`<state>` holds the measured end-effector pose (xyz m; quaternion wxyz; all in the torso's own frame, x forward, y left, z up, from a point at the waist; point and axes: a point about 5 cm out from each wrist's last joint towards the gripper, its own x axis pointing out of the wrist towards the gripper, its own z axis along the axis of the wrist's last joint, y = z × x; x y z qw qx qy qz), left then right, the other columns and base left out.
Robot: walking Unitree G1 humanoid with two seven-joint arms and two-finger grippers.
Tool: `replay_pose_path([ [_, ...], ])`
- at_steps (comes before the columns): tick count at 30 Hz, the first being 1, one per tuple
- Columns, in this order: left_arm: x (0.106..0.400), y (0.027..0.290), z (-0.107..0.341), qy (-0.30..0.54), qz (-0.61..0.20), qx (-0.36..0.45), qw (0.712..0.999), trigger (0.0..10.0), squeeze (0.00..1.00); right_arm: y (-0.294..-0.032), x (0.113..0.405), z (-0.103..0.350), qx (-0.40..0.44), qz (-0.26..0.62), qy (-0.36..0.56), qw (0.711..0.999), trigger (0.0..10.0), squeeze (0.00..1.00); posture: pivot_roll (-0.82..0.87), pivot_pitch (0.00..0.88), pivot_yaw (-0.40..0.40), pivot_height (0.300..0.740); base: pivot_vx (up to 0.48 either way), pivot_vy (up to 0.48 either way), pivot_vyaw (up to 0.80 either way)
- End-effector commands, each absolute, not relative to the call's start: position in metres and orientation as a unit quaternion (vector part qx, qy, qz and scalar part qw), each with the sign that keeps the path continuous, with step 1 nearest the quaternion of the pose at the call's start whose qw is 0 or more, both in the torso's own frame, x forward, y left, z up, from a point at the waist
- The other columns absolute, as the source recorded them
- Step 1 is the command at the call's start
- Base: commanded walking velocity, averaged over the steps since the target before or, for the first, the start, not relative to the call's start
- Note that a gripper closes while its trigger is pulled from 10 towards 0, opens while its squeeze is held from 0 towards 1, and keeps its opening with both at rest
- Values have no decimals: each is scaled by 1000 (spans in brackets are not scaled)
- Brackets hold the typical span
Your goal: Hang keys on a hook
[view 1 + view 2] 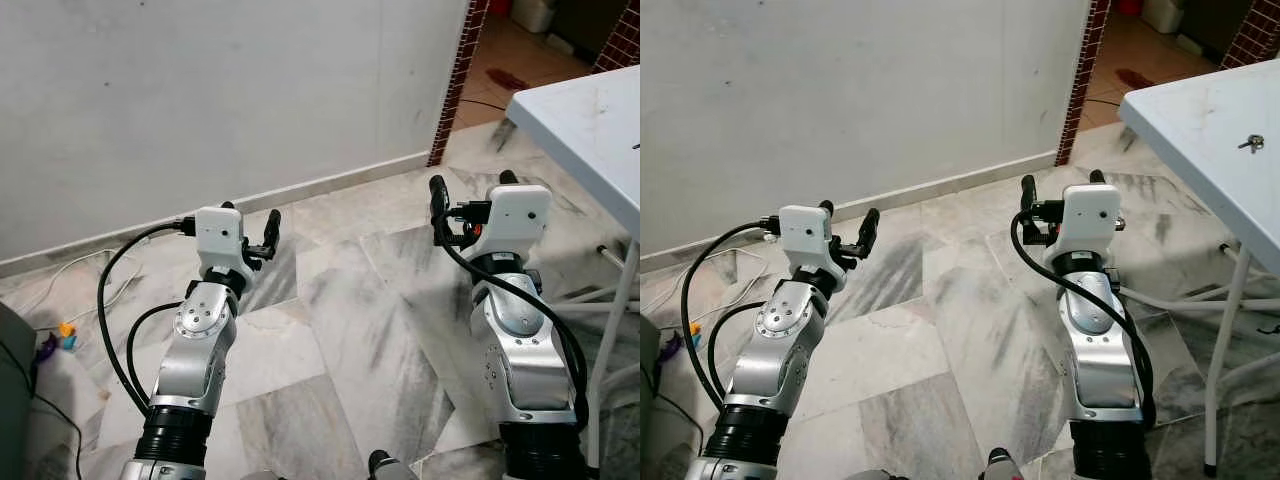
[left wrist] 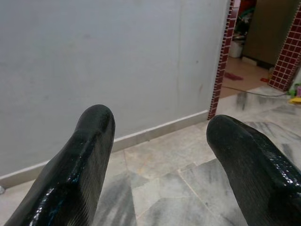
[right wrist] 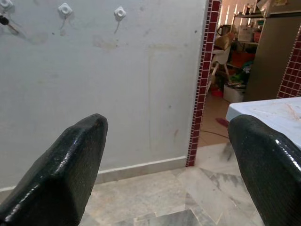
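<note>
From the head cameras I see both silver arms raised in front of me over a grey-veined marble tile floor (image 1: 330,300), facing a plain pale grey wall (image 1: 230,90). My left gripper (image 1: 250,232) sits low and to the left, its two long black fingers spread wide with nothing between them; the left wrist view shows the skirting board and floor through the gap. My right gripper (image 1: 1060,195) is held a little higher, near the corner of a white plastic folding table (image 1: 1200,120), and its fingers also stand wide apart and empty, as the right wrist view confirms.

On the tabletop, well apart from both grippers, lies a small dark metal object (image 1: 1250,143) that I take to be the keys, though it is too small to be sure. High on the wall, in the right wrist view, I can make out a row of small white stick-on hooks (image 3: 120,12); something dark hangs at the leftmost one, cut off by the edge.

A red-brown tiled pillar (image 1: 455,75) marks the end of the wall. A white cable (image 1: 75,265) trails along the floor by the skirting on my left.
</note>
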<state>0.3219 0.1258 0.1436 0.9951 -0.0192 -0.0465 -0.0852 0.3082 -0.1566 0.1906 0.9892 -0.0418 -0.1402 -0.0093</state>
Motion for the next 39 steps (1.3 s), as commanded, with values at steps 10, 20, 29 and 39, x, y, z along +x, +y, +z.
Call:
replay_pose_path([
  [10,322,124,138,-28,-107,-16,994,10000,0,-157,308,189,-32,-20,-137,990,10000,0,-66,129,111,740,0,0,-795],
  [20,322,119,137,-24,-122,-15,992,10000,0,-159,305,187,-32,-28,-137,990,10000,0,-79,127,130,740,0,0,-795],
  [29,323,120,137,-25,-120,-18,992,10000,0,-159,306,188,-33,-28,-137,990,10000,0,-79,129,121,740,0,0,-799],
  [39,322,119,135,-21,-116,-26,993,10000,0,-159,305,189,-38,-24,-136,990,10000,0,-81,135,108,740,0,0,-793],
])
